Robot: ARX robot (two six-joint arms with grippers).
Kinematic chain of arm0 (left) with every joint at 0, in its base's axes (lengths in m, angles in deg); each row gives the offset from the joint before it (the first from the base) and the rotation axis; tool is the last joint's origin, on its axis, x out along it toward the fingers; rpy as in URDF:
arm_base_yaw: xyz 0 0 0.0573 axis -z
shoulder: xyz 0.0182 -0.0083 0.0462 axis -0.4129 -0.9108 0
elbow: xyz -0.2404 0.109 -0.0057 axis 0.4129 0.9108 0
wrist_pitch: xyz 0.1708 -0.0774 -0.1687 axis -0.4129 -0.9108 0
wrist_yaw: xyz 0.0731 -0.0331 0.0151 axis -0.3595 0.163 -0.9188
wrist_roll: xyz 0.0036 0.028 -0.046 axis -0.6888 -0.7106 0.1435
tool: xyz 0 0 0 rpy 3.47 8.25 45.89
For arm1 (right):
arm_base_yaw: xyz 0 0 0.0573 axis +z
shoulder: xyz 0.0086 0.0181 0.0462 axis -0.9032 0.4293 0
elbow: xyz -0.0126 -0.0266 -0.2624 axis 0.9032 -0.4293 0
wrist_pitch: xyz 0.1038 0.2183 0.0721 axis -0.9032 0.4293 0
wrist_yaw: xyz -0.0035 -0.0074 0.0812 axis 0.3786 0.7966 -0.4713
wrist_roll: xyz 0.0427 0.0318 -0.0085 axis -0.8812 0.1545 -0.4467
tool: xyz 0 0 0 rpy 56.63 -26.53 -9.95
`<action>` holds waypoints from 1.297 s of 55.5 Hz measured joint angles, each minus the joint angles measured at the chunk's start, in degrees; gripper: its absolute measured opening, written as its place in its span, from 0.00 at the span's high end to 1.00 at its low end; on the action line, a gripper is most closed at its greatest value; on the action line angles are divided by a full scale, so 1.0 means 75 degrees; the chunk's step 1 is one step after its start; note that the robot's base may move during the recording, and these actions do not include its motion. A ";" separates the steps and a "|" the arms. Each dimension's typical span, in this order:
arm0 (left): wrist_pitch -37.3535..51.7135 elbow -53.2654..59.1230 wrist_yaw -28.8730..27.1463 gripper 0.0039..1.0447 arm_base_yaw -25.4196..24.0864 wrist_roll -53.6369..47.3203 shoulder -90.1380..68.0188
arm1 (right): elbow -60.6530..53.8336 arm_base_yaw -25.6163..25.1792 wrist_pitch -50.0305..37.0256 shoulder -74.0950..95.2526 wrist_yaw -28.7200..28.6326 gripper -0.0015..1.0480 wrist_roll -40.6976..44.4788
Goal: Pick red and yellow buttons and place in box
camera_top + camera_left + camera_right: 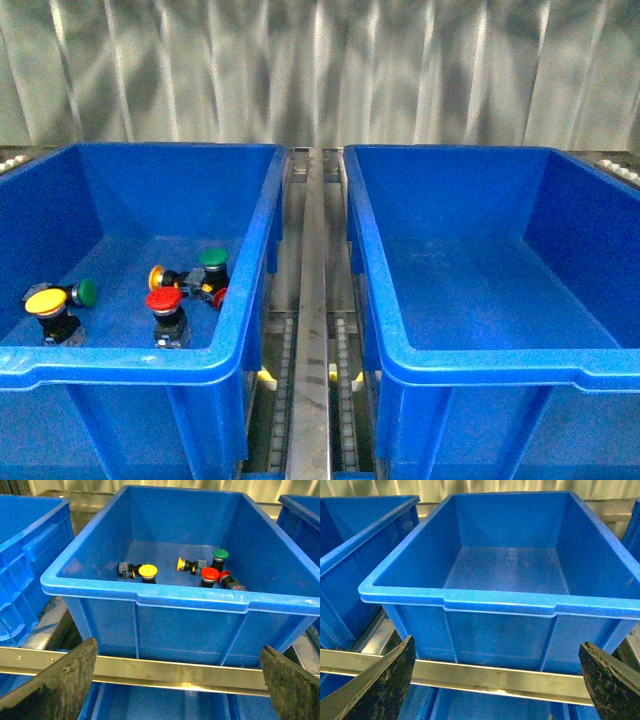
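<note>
– Claws first: left claw spread wide, gripping nothing, outside the near wall of the left bin. Right claw just as wide and bare, facing the right bin.

– And the buttons?

– All down on the floor of the left bin. Yellow button upright near the far-left wall, green button just beside it. Red button upright toward the middle, with a second yellow button tipped on its side just behind. Second red button half hidden by the rim, close against the other green button.

– Handling?

– Probably light, hard and stiff, so no real fear of crushing. Smooth domed caps, likely slippery and poor to pinch. Better to close across the stubby dark body just under the cap, with the cap's lip as a stop against slipping.

– Which to start with?

– Upright yellow or upright red: standing free, room for a finger on either side. Tipped yellow likely top-heavy and apt to roll. Red by the rim crowded against wall and green neighbour, so best left till last. Then over to the right bin, nothing seen in it yet.
</note>
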 joint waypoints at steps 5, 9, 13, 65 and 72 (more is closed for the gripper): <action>0.0000 0.0000 0.0003 0.07 0.0000 0.0000 0.0000 | 0.0000 0.0000 0.0000 0.0000 0.0000 0.06 0.0000; 0.0000 0.0003 0.0000 0.07 0.0000 0.0003 0.0000 | 0.0000 0.0000 0.0000 0.0000 0.0000 0.06 0.0000; 0.0000 0.0003 0.0003 0.07 0.0000 0.0000 0.0000 | 0.0000 0.0000 0.0000 0.0000 0.0000 0.06 0.0000; 0.1055 -0.6642 -0.1209 0.07 0.0682 0.0656 -1.0075 | 0.0000 0.0000 0.0000 0.0000 0.0000 0.06 0.0000; 0.0414 -0.7962 -0.1498 0.07 0.1157 0.0571 -1.1301 | 0.0000 0.0000 0.0000 0.0000 0.0000 0.06 0.0000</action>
